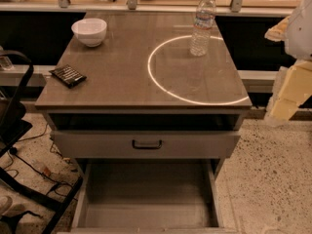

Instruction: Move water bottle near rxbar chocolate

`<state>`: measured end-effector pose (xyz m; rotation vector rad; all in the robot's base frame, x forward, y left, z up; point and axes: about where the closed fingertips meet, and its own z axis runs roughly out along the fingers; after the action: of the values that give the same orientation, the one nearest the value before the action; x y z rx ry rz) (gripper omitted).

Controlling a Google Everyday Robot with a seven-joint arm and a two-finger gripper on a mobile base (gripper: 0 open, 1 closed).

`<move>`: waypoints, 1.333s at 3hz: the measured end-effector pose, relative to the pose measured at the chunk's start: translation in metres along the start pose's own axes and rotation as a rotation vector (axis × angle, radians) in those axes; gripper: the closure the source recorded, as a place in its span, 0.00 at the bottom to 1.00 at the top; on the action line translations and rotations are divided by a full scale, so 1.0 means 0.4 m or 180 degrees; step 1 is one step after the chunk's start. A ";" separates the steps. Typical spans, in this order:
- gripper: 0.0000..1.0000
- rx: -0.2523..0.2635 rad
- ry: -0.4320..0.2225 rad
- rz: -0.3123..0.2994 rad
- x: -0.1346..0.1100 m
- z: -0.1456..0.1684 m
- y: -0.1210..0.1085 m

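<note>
Your gripper (287,87) sits at 3 o'clock, off the grey tabletop (122,89); I cannot tell its opening. The tall clear ribbed plastic water bottle (202,26) stands at 1 o'clock: probably light, tippy and slick, so grasp mid-body. The flat black rxbar chocolate (68,75) lies at 9 o'clock.

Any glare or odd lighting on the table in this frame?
Camera view: a bright ring of light glares on the table, the bottle standing at its far arc; the rxbar at the left edge lies outside it, dimmer; the tool shows pale at the right edge, off the table.
</note>
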<state>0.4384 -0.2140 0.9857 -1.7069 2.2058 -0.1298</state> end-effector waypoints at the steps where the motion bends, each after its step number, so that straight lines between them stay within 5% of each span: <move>1: 0.00 0.0001 0.0000 0.0000 0.000 0.000 0.000; 4: 0.00 0.0630 -0.1345 0.1017 -0.048 0.104 -0.270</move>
<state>0.5555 -0.2191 0.9814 -1.1359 2.0317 0.0836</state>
